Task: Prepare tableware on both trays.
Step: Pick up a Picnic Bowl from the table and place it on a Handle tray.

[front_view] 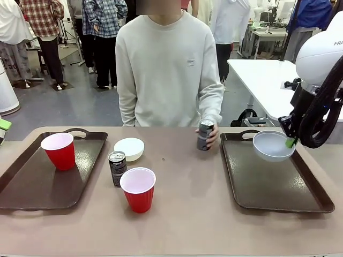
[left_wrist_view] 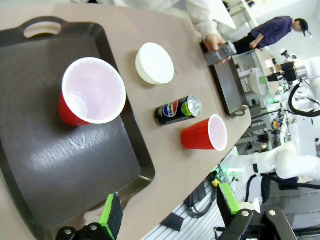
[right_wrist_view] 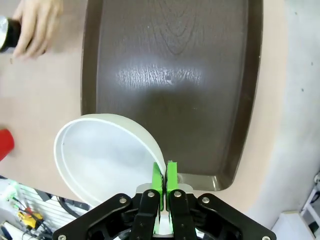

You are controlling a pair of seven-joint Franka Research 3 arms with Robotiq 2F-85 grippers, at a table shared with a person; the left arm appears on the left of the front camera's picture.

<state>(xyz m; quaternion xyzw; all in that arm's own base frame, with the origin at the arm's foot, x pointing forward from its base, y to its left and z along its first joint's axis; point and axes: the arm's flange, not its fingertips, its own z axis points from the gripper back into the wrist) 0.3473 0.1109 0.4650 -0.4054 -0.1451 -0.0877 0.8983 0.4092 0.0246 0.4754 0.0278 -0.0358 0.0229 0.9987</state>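
Observation:
My right gripper (front_view: 290, 142) (right_wrist_view: 164, 172) is shut on the rim of a white bowl (front_view: 273, 145) (right_wrist_view: 105, 155), holding it tilted above the right tray (front_view: 270, 174) (right_wrist_view: 170, 75). The left tray (front_view: 45, 171) (left_wrist_view: 55, 160) holds one red cup (front_view: 59, 150) (left_wrist_view: 91, 92). On the table between the trays are a second white bowl (front_view: 129, 149) (left_wrist_view: 154, 63), a dark can (front_view: 117, 167) (left_wrist_view: 178, 109) and another red cup (front_view: 139, 189) (left_wrist_view: 204, 133). The person's hand grips a second can (front_view: 204, 135) (left_wrist_view: 220, 52) by the right tray. My left gripper (left_wrist_view: 170, 212) is open above the left tray's near corner.
The person (front_view: 169, 69) stands at the far edge, mid-table. A white table (front_view: 262, 80) sits behind on the right. Bare tabletop (front_view: 187, 225) lies between the trays and along the near edge.

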